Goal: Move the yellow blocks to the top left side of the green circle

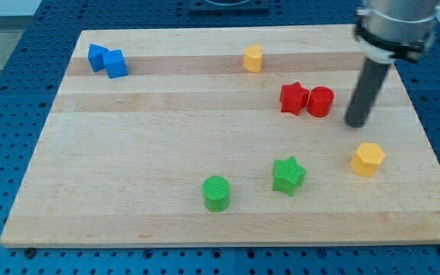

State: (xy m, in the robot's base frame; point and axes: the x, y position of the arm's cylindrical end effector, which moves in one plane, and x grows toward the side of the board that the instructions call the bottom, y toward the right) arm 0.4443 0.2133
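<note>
A yellow hexagonal block (367, 159) lies at the view's right, below my tip (355, 123), with a small gap between them. A second yellow block (253, 58), roughly cylindrical, sits near the view's top centre. The green circle (216, 192) stands at the view's bottom centre, far left of my tip. My tip is just right of the red cylinder (321, 101) and above the yellow hexagon, touching neither.
A red star (293, 98) sits against the red cylinder's left. A green star (289, 175) lies right of the green circle. Two blue blocks (107, 60) sit together at the view's top left. The wooden board (128, 153) rests on a blue pegboard.
</note>
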